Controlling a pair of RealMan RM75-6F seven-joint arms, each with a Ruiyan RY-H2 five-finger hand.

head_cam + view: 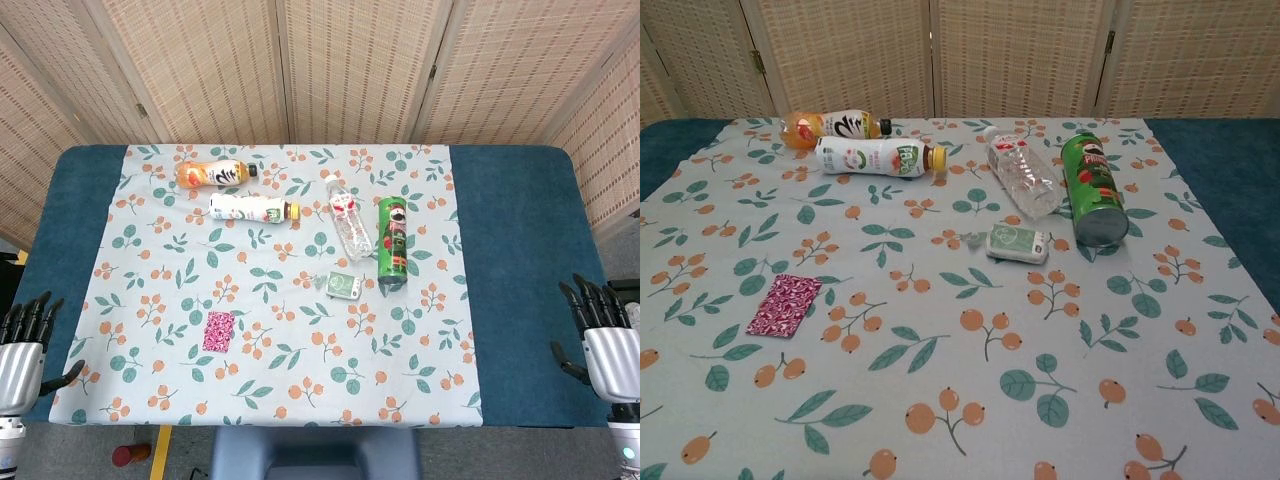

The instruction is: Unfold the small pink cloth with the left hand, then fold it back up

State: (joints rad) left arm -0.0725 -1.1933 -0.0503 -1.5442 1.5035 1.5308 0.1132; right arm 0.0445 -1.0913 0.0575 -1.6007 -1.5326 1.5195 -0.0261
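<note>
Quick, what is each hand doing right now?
Left hand: open, holding nothing.
Right hand: open, holding nothing.

1. An orange drink bottle (pixel 212 173) and a white bottle (pixel 252 208) lie on their sides on a leaf-print tablecloth (pixel 300 340).
2. A clear water bottle (pixel 348 215) lies beside a green chip can (pixel 392 243).
3. A small green packet (pixel 343 285) rests near the can's base.

We see only part of the left robot hand (pixel 22 340) and the right robot hand (pixel 605 340) in the head view; the picture's edges cut them off. The chest view shows neither.
</note>
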